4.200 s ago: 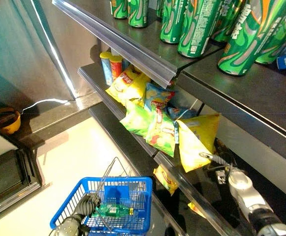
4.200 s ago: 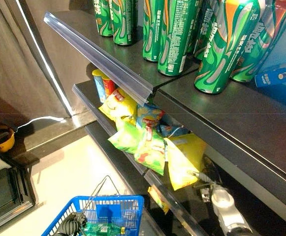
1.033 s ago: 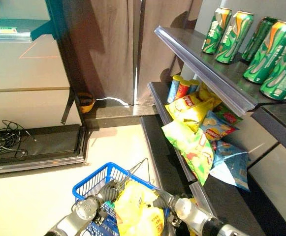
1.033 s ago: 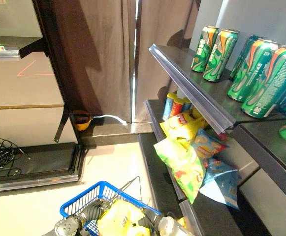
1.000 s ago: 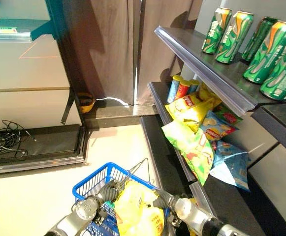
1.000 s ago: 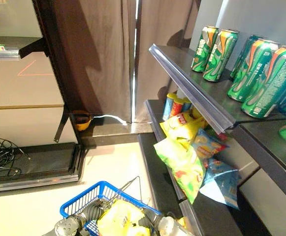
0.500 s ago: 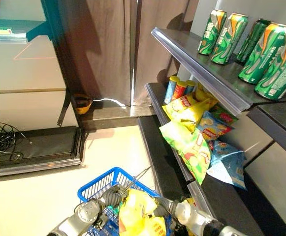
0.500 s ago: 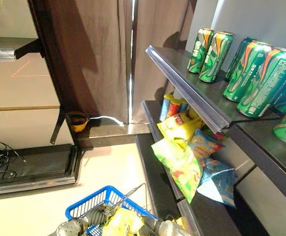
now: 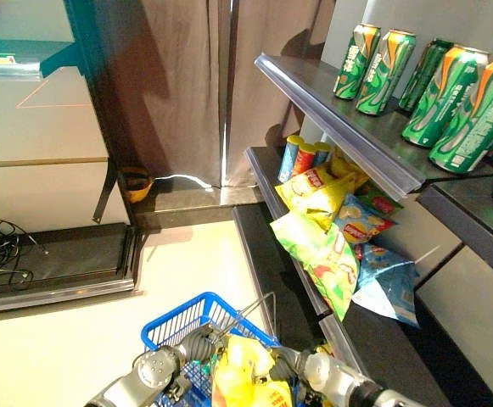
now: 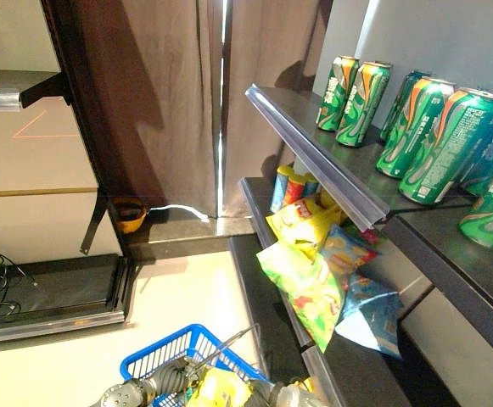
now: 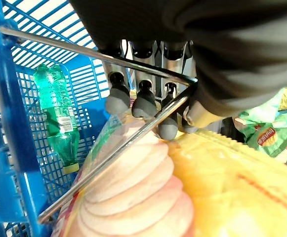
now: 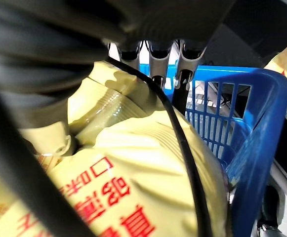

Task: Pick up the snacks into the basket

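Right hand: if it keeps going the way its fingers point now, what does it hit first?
Probably the blue basket: in the right wrist view the right hand holds the yellow snack bag with its fingers aimed at the basket's inner mesh wall just past them. Depth is unclear.

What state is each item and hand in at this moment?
Blue basket: hanging by its wire handle.
Left hand: fingers curled around the wire handle.
Yellow chip bag: over the basket, held by the right hand.
Green bottle: lying inside the basket.
Chip bags: leaning on the middle shelf.
Green cans: upright on the top shelf.
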Available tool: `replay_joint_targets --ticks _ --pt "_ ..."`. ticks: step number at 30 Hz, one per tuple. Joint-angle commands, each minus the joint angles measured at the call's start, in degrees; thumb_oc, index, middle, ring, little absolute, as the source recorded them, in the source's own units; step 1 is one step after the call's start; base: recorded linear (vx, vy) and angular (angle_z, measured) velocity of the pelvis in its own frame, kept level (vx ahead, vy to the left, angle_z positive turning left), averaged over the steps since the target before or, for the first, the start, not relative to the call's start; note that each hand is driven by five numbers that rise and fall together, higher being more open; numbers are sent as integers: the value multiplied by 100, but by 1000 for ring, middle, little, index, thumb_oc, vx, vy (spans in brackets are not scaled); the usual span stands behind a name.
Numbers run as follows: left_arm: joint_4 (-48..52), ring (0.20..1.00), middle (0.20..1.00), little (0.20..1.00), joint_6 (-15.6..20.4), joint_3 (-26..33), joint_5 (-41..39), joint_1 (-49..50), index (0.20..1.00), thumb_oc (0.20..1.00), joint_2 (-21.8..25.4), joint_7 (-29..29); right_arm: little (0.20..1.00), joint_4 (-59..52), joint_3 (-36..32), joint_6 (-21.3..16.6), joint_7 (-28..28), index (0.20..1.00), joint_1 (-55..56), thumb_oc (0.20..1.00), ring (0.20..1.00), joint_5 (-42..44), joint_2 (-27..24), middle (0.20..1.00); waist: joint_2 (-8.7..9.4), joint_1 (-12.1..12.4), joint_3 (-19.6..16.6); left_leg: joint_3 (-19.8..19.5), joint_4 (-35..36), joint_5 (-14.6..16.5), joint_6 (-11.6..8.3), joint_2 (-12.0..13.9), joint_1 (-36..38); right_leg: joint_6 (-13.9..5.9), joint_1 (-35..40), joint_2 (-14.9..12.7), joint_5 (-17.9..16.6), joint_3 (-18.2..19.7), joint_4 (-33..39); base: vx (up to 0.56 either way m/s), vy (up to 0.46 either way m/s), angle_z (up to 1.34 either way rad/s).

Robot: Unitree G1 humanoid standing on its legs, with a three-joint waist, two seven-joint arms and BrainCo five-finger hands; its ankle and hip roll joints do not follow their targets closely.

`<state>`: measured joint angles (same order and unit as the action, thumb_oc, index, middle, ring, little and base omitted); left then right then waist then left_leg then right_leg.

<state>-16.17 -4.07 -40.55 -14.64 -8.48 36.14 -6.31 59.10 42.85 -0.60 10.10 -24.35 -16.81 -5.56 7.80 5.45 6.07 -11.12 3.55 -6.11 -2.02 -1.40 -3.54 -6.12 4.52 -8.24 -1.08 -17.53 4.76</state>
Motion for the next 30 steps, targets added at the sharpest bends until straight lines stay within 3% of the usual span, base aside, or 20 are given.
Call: replay_joint_targets --ticks 1,6,14,18,21,23,30 --pt "1992 200 200 200 1099 221 -1229 -1918 200 200 -1202 -204 200 264 283 98 -175 200 -264 200 200 -203 452 200 -121 10 -160 184 -353 821 17 -75 102 -281 -462 -162 -87 98 -471 0 0 0" --pt "2242 200 200 200 1076 163 -1624 -2024 200 200 -1338 -171 200 -275 82 31 -447 200 -551 200 200 50 204 200 -125 -45 -150 208 -351 829 28 -75 116 -279 -475 -167 -94 145 -481 0 0 0" --pt "2297 200 200 200 1132 440 -1485 -1840 200 200 -1248 -83 200 -2081 -379 -124 -485 200 -511 200 200 632 -534 200 -95 -224 -135 349 -348 853 51 -34 152 -288 -530 -158 -86 266 -511 7 -1 -2" --pt "2262 200 200 200 1138 389 -1322 -1870 200 200 -1248 -85 200 -2346 -625 -129 -648 200 -452 200 200 630 -676 200 -122 -279 -124 384 -355 869 62 -34 169 -292 -541 -162 -90 295 -516 18 10 -8" --pt "2346 200 200 200 1148 318 -1600 -1843 200 200 -1228 -129 200 -1768 -835 -132 -850 200 -1053 200 200 1332 -550 200 -130 -201 -133 387 -372 872 61 -50 169 -292 -535 -160 -96 312 -502 18 8 -7" --pt "2444 200 200 200 1141 507 -1557 -1703 200 200 -1095 -103 200 -2934 -1095 -199 -792 200 -1038 200 200 1477 -1039 200 -104 -311 -123 493 -353 876 65 -28 192 -294 -579 -147 -114 405 -510 -2 5 -2" --pt "2371 200 200 200 1133 511 -1422 -1676 200 200 -1153 -56 200 -3279 -1411 -207 -990 200 -1191 200 200 1287 -1409 200 -105 -364 -121 579 -347 912 87 -7 251 -297 -588 -138 -104 495 -527 15 -1 -9"
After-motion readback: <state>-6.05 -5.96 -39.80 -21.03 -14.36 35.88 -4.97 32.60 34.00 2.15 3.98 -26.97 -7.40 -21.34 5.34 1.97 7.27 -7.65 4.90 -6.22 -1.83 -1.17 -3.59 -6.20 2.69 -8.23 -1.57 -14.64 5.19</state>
